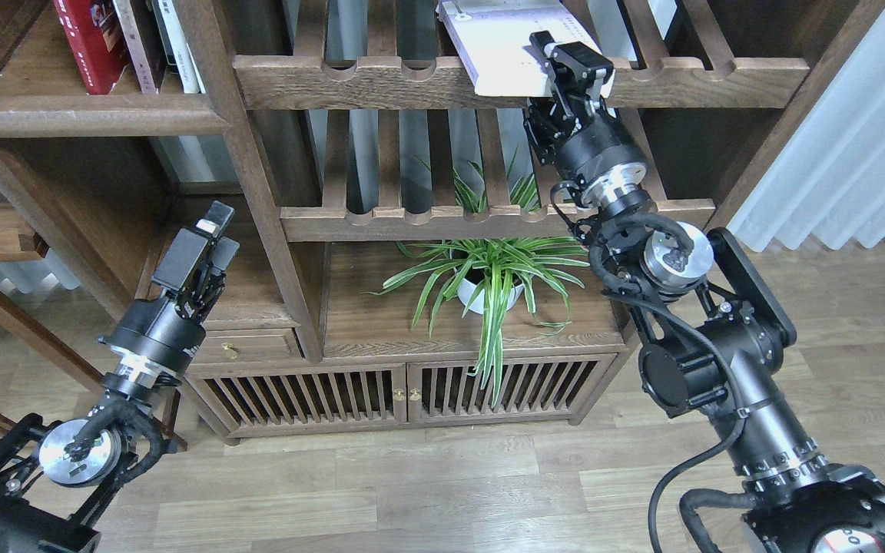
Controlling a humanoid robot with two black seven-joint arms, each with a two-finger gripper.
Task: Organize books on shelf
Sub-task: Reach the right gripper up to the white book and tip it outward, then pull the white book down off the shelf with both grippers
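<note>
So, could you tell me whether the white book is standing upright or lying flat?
Flat: the white book lies cover-up on the slatted rack.

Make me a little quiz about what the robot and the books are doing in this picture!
1. True or false: the white book lies flat on a slatted rack.
2. Which gripper is up at the white book: A) left gripper, B) right gripper?
3. Fill in: the red book stands on the wooden ____ at upper left.

Key
1. True.
2. B; the left one hangs low, holding nothing.
3. Shelf.
</note>
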